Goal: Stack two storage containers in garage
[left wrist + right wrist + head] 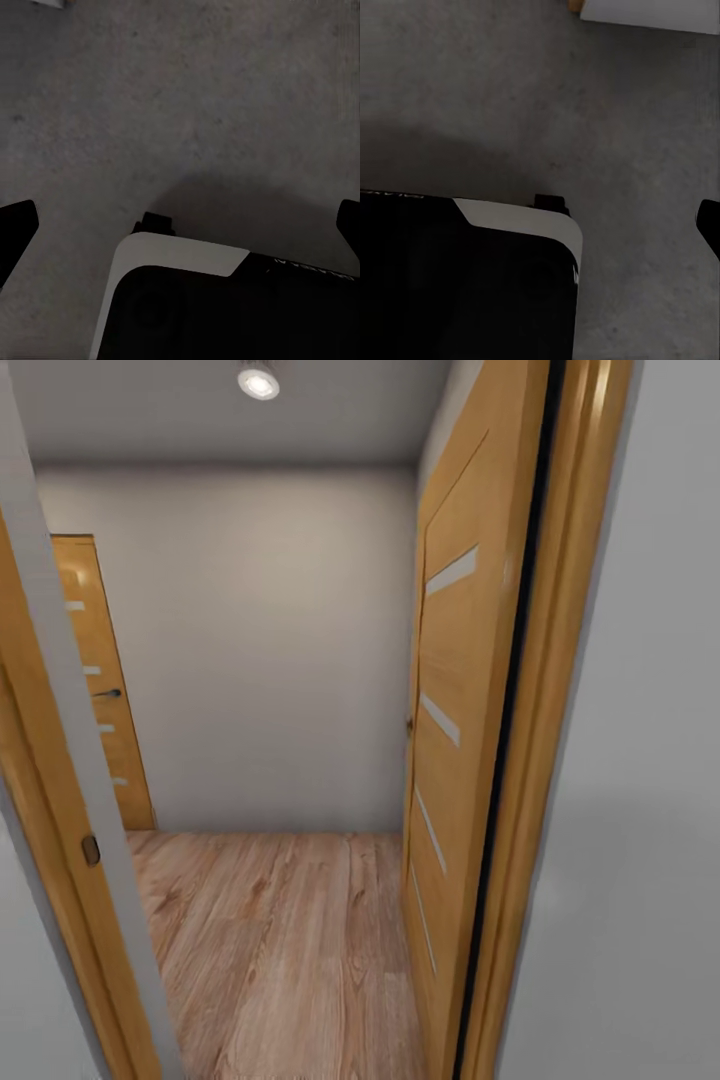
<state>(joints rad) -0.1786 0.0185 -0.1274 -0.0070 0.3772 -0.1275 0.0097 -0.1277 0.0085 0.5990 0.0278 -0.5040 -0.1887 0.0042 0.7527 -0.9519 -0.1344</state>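
Left pincer (180, 225) spread wide and empty; right pincer (709, 225) I can't tell, one dark fingertip showing.

Both my wrist cameras look down on the dark grey, rough concrete-like floor (187, 97), beside the robot's black, white-edged base (180, 262). Ahead, I see an open orange wooden door (455, 760), light wood-plank flooring (290, 940) beyond it, and a pale grey wall (270, 650) behind.

A home's interior: wooden doors (460, 740) with glazed slits, wood-plank flooring (290, 950), pale walls (270, 650), recessed ceiling light (259, 380).
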